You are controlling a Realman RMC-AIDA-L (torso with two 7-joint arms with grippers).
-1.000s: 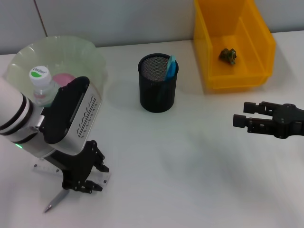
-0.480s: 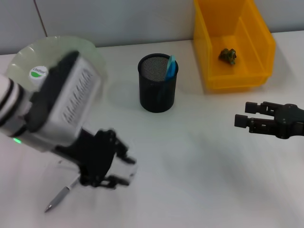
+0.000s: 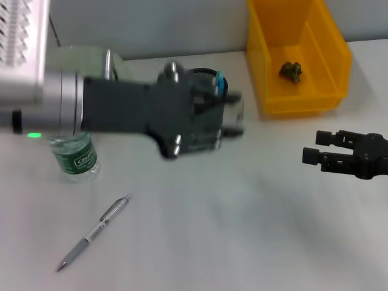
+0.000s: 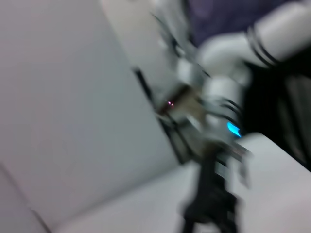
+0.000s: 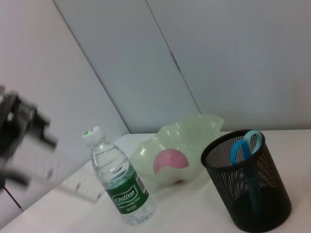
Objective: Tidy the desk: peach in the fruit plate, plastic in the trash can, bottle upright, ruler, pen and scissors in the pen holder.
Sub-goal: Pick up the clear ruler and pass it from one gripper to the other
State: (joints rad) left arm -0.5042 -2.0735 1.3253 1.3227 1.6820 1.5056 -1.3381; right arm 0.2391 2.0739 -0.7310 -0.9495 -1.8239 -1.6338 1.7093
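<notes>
Two arms share the white counter [image 3: 254,230], and only the left one is busy. Its pincer [image 3: 227,115] hangs over the black mesh pen holder [image 3: 213,79], carrying the clear ruler [image 5: 73,182], which the right wrist view shows as a pale strip clamped in blurred black fingers. At the counter's far right stands the yellow trash can [image 3: 330,66] with a dark crumpled scrap of plastic [image 3: 291,70] already inside. Behind the left arm is the pale green fruit plate [image 5: 194,133], holding the pink peach [image 5: 167,162]. The bottle [image 3: 74,154] stands upright near the left edge, label facing forward. Blue-handled scissors [image 5: 247,145] already sit in the pen holder. The silver pen [image 3: 94,232] lies flat on the counter, well apart from everything, toward the near left. The right pincer [image 3: 310,147] is parked low on the right, jaws apart and holding nothing.

Judging from this, the risk is in the drop: the ruler is long and the holder's mouth is narrow and partly taken by the scissors, so a tilted release could catch the rim, tip the holder, or let the ruler fall onto the counter.
</notes>
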